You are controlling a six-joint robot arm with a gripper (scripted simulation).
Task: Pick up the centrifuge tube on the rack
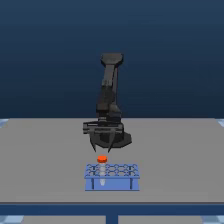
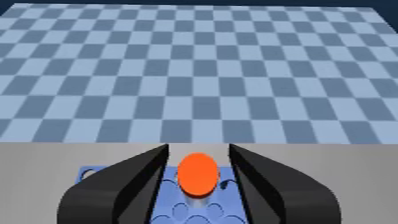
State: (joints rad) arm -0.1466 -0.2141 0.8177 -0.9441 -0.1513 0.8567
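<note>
On the exterior view's left we see only bare grey tabletop (image 1: 40,160), running back to a dark blue backdrop. Toward the middle stands the blue rack (image 1: 111,177), low and near the front edge, with two rows of round holes in its top and open sides. The tube (image 1: 102,159) sits upright in a hole toward the rack's left end, in the farther row as best we can judge, its orange-red cap standing clear above the rack's top. Directly over it hangs the black hand (image 1: 102,149), pointing down from the dark arm (image 1: 109,90) that rises behind it. Its two fingers are spread apart, their tips just above the cap and to either side of it. In the wrist view the cap lies between the two dark fingers (image 2: 133,175) with a narrow gap on each side, so we read the hand as open and gripping nothing. A checkered floor (image 2: 195,75) fills the far part of that view. To the exterior view's right the tabletop is plain.
</note>
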